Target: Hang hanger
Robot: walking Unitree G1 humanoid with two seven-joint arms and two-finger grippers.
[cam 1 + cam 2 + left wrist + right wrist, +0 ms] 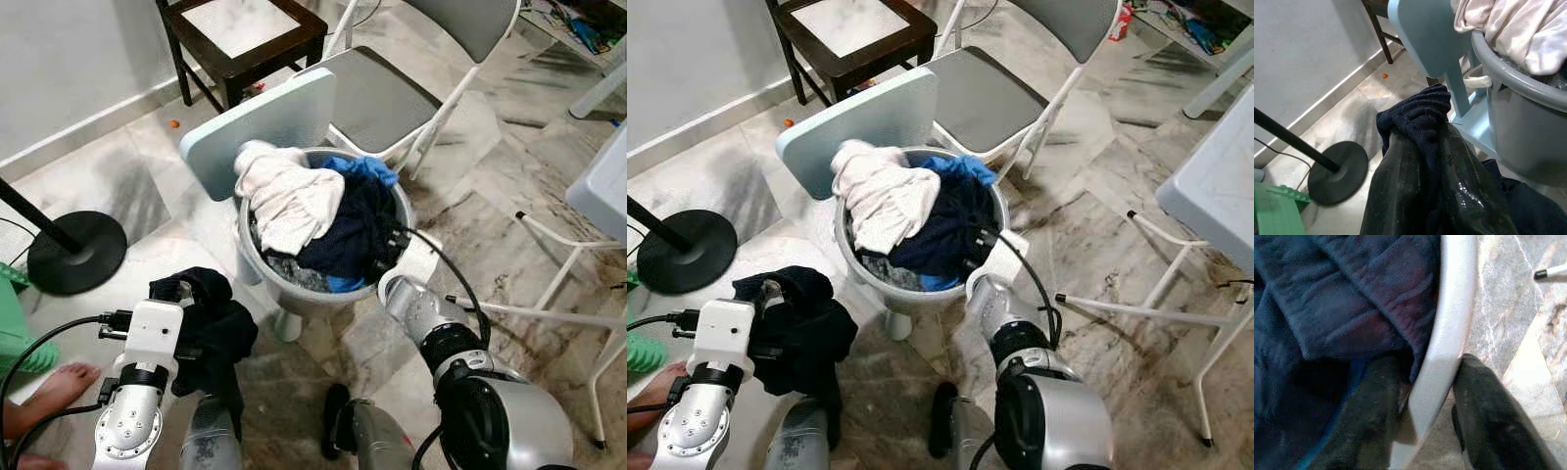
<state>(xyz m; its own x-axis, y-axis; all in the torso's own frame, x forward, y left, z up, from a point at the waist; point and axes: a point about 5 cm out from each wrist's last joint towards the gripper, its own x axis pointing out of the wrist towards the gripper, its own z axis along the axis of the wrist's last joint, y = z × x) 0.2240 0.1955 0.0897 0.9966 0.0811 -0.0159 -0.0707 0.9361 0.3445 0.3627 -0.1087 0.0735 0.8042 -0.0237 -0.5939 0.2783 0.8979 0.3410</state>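
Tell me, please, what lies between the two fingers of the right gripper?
The grey rim of the laundry bucket: the right wrist view shows one finger inside against dark clothes, the other outside.

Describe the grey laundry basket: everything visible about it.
The grey laundry basket is a round tub, plastic by its look, with a smooth rolled rim. It sits upright on a pale blue chair and is heaped above the rim: a white garment on top, dark navy clothes and a bright blue piece beside it. The right hand straddles its rim, one finger inside against the clothes, one outside. The left hand, apart from it, holds a dark garment.
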